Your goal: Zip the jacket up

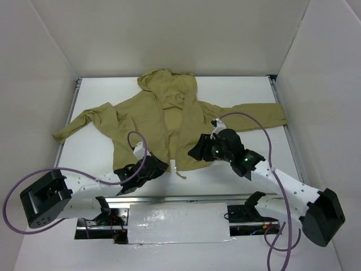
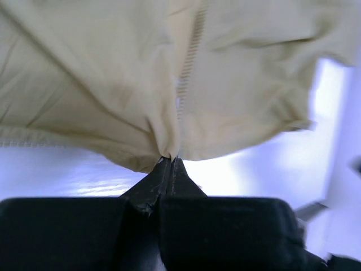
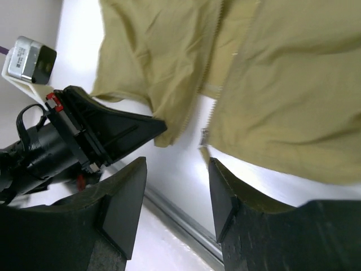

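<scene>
The khaki hooded jacket [image 1: 148, 110] lies spread flat with its hood at the far side, and its front is open at the bottom. My left gripper [image 1: 159, 166] is shut on the bottom hem of the jacket's left front panel [image 2: 163, 148], right beside the zipper teeth [image 2: 189, 62]. My right gripper [image 1: 197, 151] is open and empty, hovering over the bottom of the right panel [image 3: 293, 84]. The zipper slider [image 3: 204, 135] sits on that panel's lower corner, just beyond my right fingertips [image 3: 219, 169]. The left gripper also shows in the right wrist view [image 3: 121, 129].
The white table [image 1: 248, 90] has walls on three sides. A metal rail [image 1: 186, 199] runs along its near edge. The jacket sleeves [image 1: 256, 116] stretch out to both sides. Purple cables [image 1: 265, 135] loop above both arms.
</scene>
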You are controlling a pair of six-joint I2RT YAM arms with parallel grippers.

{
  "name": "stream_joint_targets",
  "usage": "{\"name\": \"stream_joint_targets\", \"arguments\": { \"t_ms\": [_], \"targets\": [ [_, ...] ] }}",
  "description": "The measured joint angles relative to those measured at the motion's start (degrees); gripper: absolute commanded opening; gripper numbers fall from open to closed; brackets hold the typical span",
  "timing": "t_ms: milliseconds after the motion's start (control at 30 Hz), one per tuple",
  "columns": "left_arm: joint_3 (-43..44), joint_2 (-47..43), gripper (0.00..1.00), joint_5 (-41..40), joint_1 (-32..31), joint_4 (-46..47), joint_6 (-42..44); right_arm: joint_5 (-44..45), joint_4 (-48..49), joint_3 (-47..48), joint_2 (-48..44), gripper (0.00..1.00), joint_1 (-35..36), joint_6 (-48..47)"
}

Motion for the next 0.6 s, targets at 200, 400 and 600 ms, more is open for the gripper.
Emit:
{"name": "stream_joint_targets", "arguments": {
  "t_ms": [200, 400, 600],
  "targets": [
    [-7.85, -5.27, 0.00, 0.94, 0.00, 16.90, 2.91, -10.43, 9.84, -0.02, 10.58, 0.54, -0.87, 2.36],
    [-12.72, -6.62, 0.00, 1.99, 0.00, 28.06, 3.82, -17.66, 18.73, -0.42, 19.87, 0.53, -0.87, 7.21],
    [-15.50, -8.74, 0.00, 2.16, 0.00, 33.16, 3.80, -20.79, 25.49, -2.21, 24.61, 0.54, -0.87, 12.48]
  ]
}}
